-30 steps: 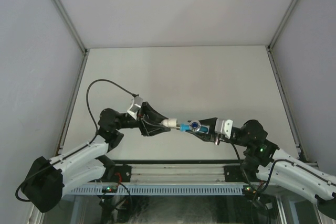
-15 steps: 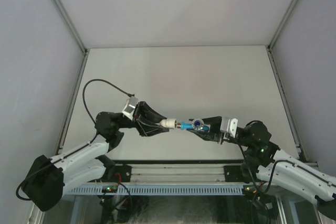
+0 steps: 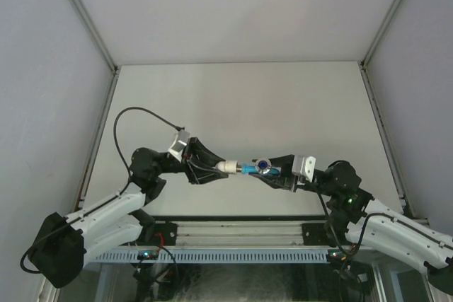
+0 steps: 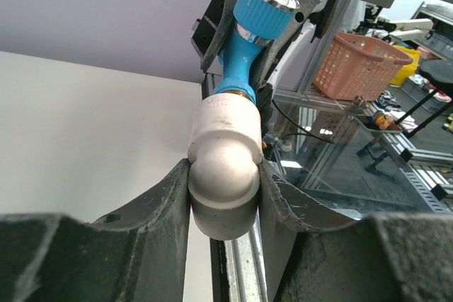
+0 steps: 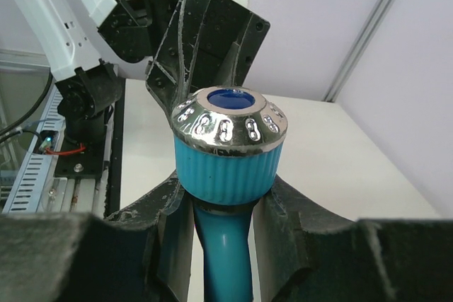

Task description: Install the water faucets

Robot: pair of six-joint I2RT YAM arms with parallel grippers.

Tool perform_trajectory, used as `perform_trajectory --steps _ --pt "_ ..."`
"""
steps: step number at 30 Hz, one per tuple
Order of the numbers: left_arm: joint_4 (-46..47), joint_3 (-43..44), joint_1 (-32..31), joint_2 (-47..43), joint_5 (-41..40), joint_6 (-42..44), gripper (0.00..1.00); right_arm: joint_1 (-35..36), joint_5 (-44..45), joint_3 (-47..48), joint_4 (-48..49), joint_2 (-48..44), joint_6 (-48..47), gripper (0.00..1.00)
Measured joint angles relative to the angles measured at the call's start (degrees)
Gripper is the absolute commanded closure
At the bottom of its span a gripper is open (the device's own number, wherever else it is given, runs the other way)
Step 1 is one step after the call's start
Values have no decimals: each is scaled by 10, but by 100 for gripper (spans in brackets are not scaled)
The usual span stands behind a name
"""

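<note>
left gripper (image 4: pixel 225 182) clamped on white-grey pipe fitting (image 3: pixel 225 167), right gripper (image 5: pixel 223 196) closed around blue water faucet (image 5: pixel 228 153), faucet held above table (image 3: pixel 233 97) between the 2 grippers, its end touching the fitting

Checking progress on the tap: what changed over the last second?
Only slightly: the left claw rolled a little at the wrist, and the right claw with the blue faucet edged upward. Both claws stayed shut, left on the white fitting, right on the faucet's stem, the parts joined.
</note>
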Motion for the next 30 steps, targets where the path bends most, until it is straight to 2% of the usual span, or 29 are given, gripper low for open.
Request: perform_trajectory --steps 15,30 --pt "-37 0 4 -19 10 26 100 0 -14 1 20 21 9 100" --pt "3 0 4 -28 12 19 99 -8 -28 3 57 33 60 100"
